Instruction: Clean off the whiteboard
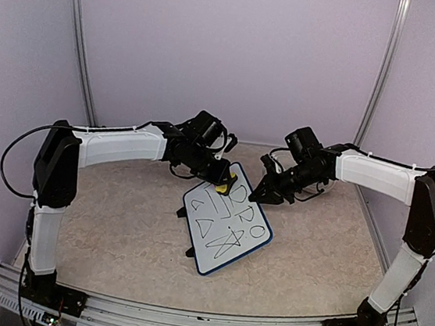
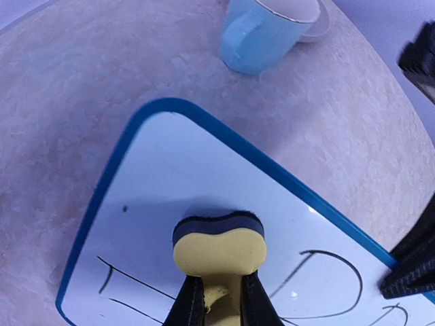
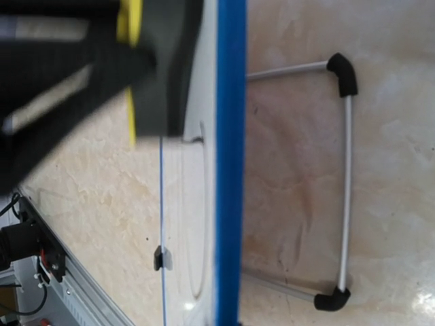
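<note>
Beige marbled table (image 1: 115,230) boxed in by lilac walls, with a whiteboard (image 1: 221,238) mid-table, propped at a tilt on its wire stand (image 3: 346,183).
The left claw (image 2: 219,295) is clamped on a yellow sponge (image 2: 219,248), whose dark face presses on the board's far end, above the black scribbles. The right claw (image 1: 268,191) is clamped on the board's right rim. A light blue mug (image 2: 262,37) sits on the table beyond the board.

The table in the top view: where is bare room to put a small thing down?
Free: table between left arm and whiteboard, and between whiteboard and right arm. Crowded: the whiteboard's far end, where left gripper, eraser, right gripper and mug sit close.
</note>
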`<state>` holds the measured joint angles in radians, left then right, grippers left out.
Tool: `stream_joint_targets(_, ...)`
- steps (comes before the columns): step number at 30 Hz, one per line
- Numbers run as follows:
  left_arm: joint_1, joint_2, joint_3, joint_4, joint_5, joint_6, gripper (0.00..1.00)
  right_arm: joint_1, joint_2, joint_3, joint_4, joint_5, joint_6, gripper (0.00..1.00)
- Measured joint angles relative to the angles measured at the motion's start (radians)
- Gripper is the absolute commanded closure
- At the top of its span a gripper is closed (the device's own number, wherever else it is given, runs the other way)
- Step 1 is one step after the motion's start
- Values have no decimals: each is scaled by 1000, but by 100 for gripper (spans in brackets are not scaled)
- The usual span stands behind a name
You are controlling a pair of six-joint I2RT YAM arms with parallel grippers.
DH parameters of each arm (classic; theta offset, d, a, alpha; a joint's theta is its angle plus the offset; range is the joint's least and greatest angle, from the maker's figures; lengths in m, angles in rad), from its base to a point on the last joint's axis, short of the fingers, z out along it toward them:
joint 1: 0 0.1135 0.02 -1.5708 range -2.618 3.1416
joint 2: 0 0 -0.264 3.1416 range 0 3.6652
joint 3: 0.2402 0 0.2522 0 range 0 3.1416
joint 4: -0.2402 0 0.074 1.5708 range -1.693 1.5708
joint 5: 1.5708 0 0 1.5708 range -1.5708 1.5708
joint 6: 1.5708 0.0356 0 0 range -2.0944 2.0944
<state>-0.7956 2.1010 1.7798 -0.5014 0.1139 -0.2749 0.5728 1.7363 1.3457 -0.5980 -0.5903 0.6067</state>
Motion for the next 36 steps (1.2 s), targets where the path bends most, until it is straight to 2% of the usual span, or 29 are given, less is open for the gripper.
stream_joint_targets(7,-32,-30,-23,-14,64,45,100,0,0,0,0,0,-6,100)
stream_joint_targets(14,3,86,195,-145,77,-11,100,0,1,0,3,11,-7,100)
stream_joint_targets(18,44,117,230,-150,86,-52,100,0,1,0,4,11,-7,100)
stream_joint_targets(27,143,64,26,-56,80,-78,100,0,1,0,11,7,-2,100)
stream_joint_targets(36,117,0,-78,0,34,-47,100,0,1,0,11,-5,-2,100)
